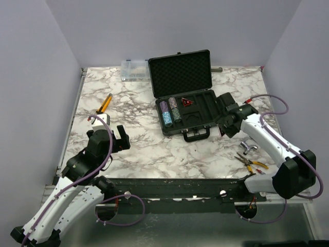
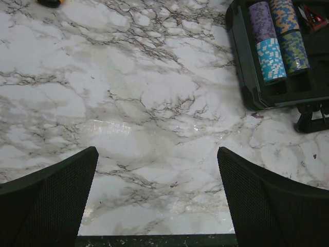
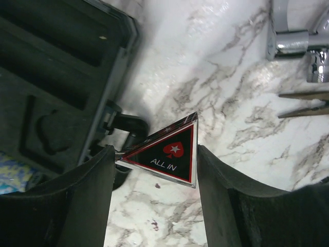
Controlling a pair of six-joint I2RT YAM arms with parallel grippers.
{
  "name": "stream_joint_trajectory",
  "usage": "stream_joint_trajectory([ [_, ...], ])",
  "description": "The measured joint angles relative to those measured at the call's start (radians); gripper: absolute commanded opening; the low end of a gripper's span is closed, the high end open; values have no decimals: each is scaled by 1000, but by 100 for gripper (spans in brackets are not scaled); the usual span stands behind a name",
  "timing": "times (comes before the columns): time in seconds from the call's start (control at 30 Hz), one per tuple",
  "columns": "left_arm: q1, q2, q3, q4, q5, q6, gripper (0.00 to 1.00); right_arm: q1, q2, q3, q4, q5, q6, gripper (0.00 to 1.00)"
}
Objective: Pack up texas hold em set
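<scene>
The black briefcase (image 1: 180, 77) lies open at the table's middle, foam lid up at the back. Its slotted tray (image 1: 205, 110) holds short purple, blue and dark chip stacks (image 1: 169, 110) and one red-black triangle (image 1: 186, 102). My right gripper (image 1: 224, 131) is shut on the second red-black triangle (image 3: 167, 152), marked "ALL IN", well above the table off the case's front right corner, near the handle (image 3: 128, 126). My left gripper (image 1: 110, 135) is open and empty over bare marble at the front left; the chips (image 2: 272, 56) show to its upper right.
A clear organiser box (image 1: 133, 69) stands at the back left of the case. An orange-handled tool (image 1: 105, 104) lies at the left. Pliers (image 1: 252, 163) and a chrome metal piece (image 1: 249, 146) lie at the front right, close to my right arm.
</scene>
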Motion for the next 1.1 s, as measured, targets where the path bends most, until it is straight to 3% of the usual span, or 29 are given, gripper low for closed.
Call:
stream_joint_trajectory([
  [0.5,0,-10,0,0,0,0,98,0,132,290,50,86,-183,1],
  [1.1,0,-42,0,0,-24,-2,98,0,427,516,177,-194,-557,0],
])
